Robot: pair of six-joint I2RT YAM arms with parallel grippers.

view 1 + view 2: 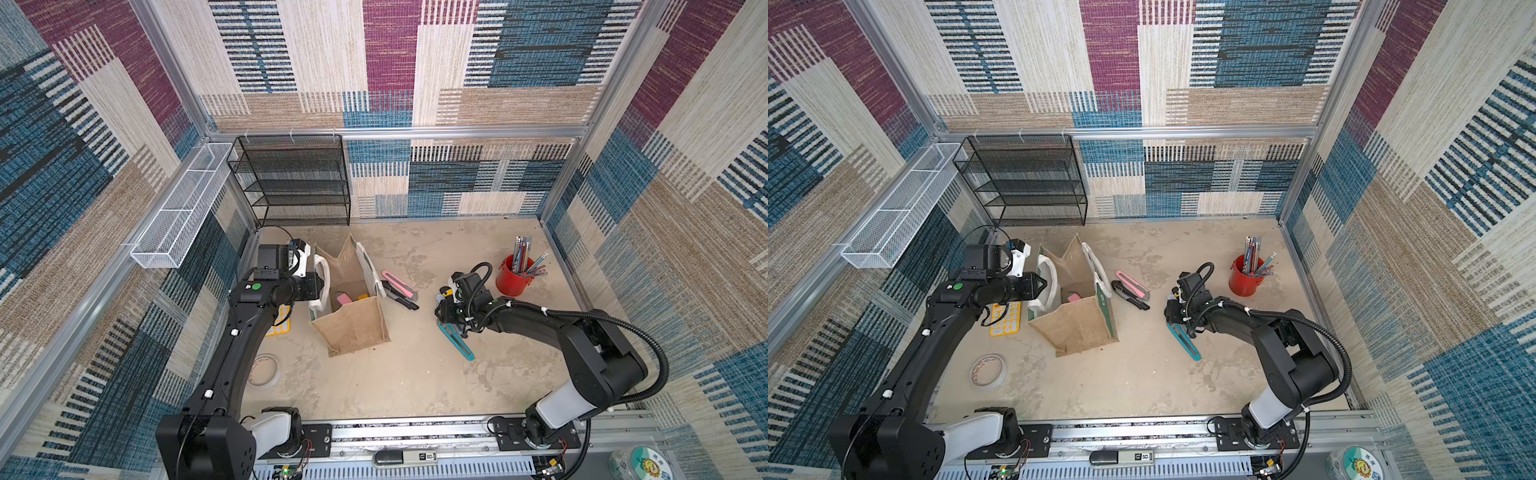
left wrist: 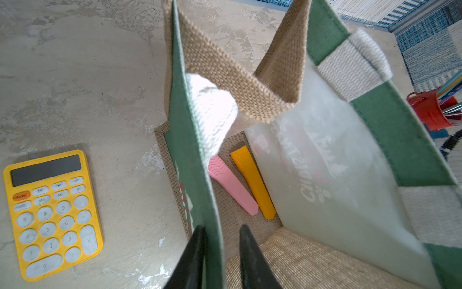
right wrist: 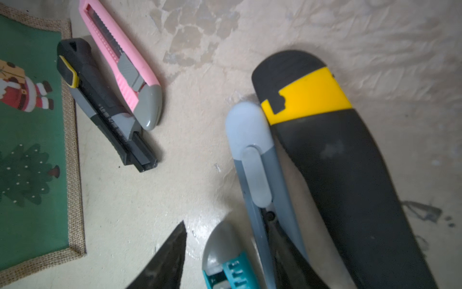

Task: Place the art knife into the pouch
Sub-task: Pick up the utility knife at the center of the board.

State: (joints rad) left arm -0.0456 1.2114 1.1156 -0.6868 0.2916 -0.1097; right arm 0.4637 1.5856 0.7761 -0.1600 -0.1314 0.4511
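Off printed face of pouch (image 1: 353, 324), right gripper (image 3: 230, 225) poised half-open over grey-blue art knife (image 3: 252, 150); pouch wall pinched by left gripper (image 2: 222, 227). Next: jaws closed astride knife.

The pouch (image 1: 353, 328) stands between the calculator (image 1: 280, 328) on its left and the pencil cup (image 1: 512, 282) far right.

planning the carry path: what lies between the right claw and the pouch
A pink knife and a black knife lie side by side there, shown in both top views.
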